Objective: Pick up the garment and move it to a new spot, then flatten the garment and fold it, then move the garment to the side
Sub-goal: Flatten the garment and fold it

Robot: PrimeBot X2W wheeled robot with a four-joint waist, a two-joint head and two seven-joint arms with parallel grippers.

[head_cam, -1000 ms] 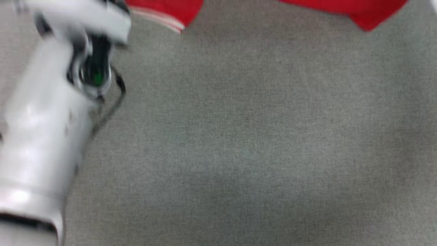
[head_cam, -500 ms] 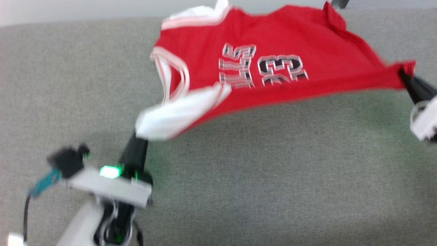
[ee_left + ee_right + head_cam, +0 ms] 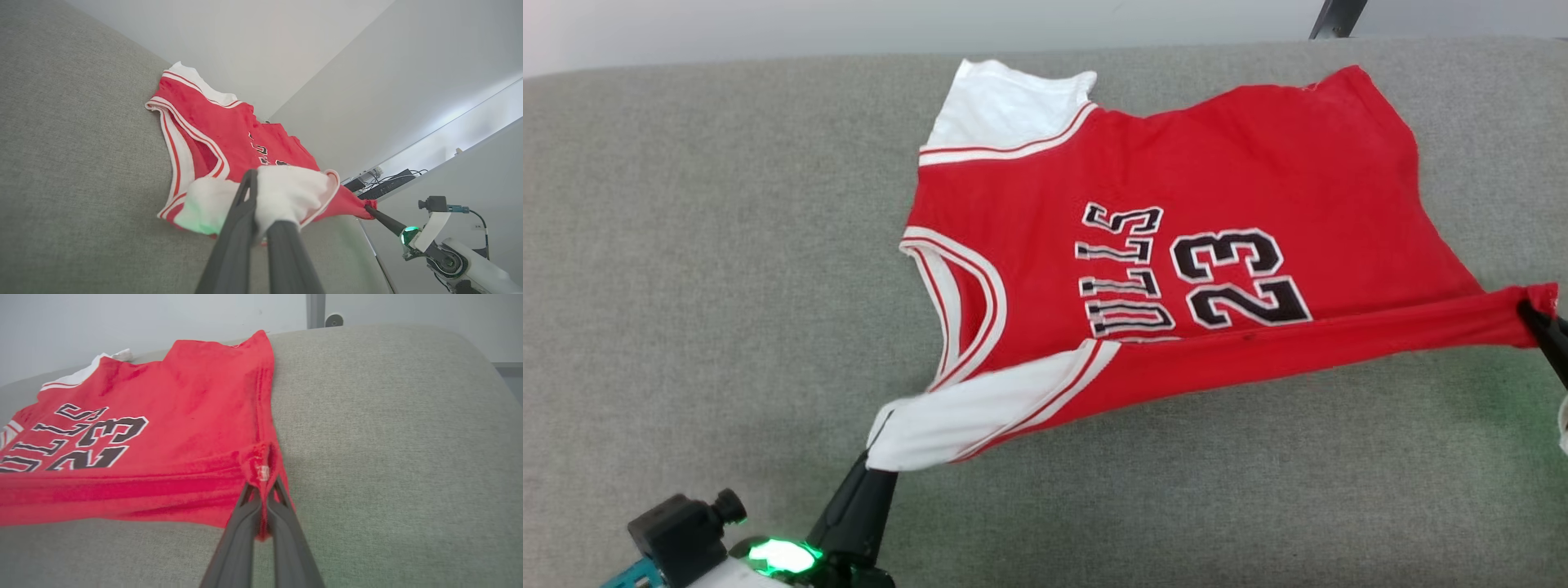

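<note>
At 7 o'clock the garment [image 3: 1217, 163] is pinched at its white sleeve end by the closed left hand [image 3: 880, 453], and at 3 o'clock its hem corner is clamped by the right hand [image 3: 1538, 314]. The near edge is stretched between them and lifted, the rest laid on the grey padded surface [image 3: 686, 245]. Even tension is best applied while that edge is lowered flat. At 1 o'clock a dark post [image 3: 1331, 16] is seen beyond, well apart; no obstruction is judged

The right gripper [image 3: 262, 491], its two dark fingers [image 3: 241, 533] pressed together, pinched a corner of the red cotton T-shirt [image 3: 171, 424] spread across the grey fabric surface [image 3: 388, 437].
</note>
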